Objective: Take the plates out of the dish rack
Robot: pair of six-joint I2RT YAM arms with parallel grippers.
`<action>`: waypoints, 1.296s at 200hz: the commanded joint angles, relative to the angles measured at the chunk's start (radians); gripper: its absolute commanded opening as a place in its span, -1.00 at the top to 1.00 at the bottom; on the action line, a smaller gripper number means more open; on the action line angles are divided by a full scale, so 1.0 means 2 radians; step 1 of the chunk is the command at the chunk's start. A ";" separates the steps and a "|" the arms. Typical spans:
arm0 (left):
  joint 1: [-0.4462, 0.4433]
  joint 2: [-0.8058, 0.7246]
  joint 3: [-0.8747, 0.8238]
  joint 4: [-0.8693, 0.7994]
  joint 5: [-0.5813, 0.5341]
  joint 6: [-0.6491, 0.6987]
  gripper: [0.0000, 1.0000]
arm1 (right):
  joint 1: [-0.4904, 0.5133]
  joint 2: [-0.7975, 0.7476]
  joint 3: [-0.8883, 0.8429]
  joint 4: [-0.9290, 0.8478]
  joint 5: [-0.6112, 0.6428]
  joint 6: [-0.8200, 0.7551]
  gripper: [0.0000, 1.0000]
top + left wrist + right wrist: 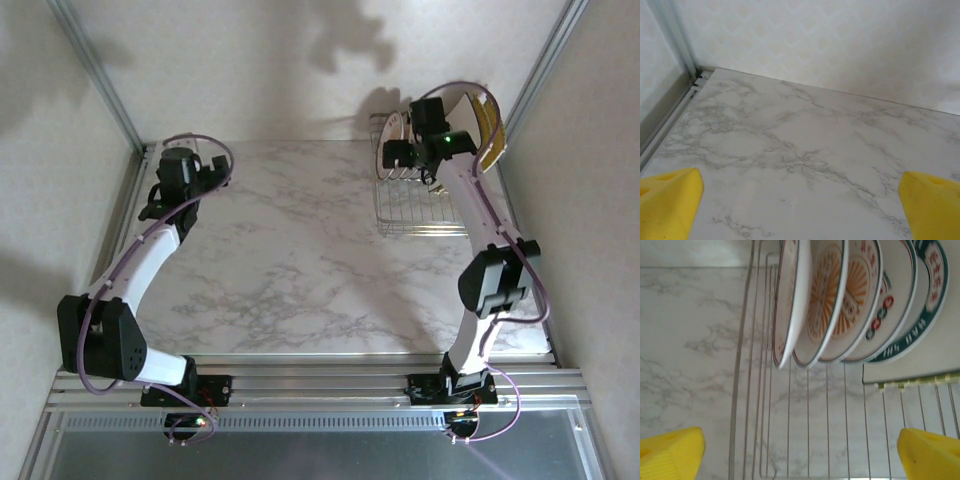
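Note:
Several small round plates (830,305) with patterned rims stand on edge, side by side, in the silver wire dish rack (735,415). To their right lies the edge of a square white plate (910,367), with a yellow grid-patterned one (920,382) behind it. My right gripper (800,455) hangs open over the rack's floor just in front of the plates, with nothing between its yellow fingers. From above, the right gripper (397,158) is at the rack (410,215) in the back right corner. My left gripper (188,165) is open over bare marble (800,210) at the back left.
The rack stands close to the back wall and the right wall (580,150). A metal rail (670,120) runs along the table's left edge beside my left gripper. Marble tabletop (300,250) stretches between the two arms.

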 commanded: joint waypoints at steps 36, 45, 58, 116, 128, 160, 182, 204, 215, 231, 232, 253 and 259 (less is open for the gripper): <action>-0.004 0.044 0.080 -0.103 0.053 -0.018 -0.99 | 0.011 0.149 0.219 -0.025 0.030 -0.050 -0.77; -0.003 0.046 0.083 -0.116 0.062 -0.023 -0.99 | 0.013 0.174 0.251 -0.029 0.036 -0.053 -0.70; -0.002 0.055 0.095 -0.142 0.078 -0.028 -0.99 | 0.015 0.208 0.297 -0.039 0.048 -0.058 -0.60; -0.002 0.071 0.109 -0.199 0.106 -0.029 -0.99 | 0.020 0.272 0.334 -0.015 0.115 -0.058 -0.39; -0.003 0.069 0.105 -0.197 0.109 -0.030 -0.99 | 0.020 0.278 0.332 -0.010 0.123 -0.056 -0.41; -0.004 0.075 0.103 -0.210 0.109 -0.027 -0.99 | 0.020 0.290 0.331 0.000 0.132 -0.054 -0.42; -0.004 0.077 0.101 -0.217 0.106 -0.023 -0.99 | 0.020 0.300 0.335 0.007 0.121 -0.051 -0.40; -0.003 0.076 0.098 -0.219 0.106 -0.020 -0.99 | 0.020 0.310 0.335 0.024 0.118 -0.048 -0.25; -0.003 0.077 0.098 -0.219 0.105 -0.020 -0.99 | 0.020 0.315 0.336 0.032 0.123 -0.045 -0.24; -0.004 0.077 0.098 -0.220 0.103 -0.020 -0.99 | 0.020 0.323 0.344 0.038 0.133 -0.042 -0.20; -0.004 0.077 0.098 -0.220 0.103 -0.020 -0.99 | 0.021 0.323 0.344 0.038 0.134 -0.042 -0.20; -0.004 0.077 0.098 -0.221 0.101 -0.020 -0.99 | 0.022 0.328 0.344 0.045 0.146 -0.038 -0.07; -0.004 0.077 0.098 -0.220 0.101 -0.020 -0.99 | 0.022 0.328 0.344 0.047 0.149 -0.037 -0.03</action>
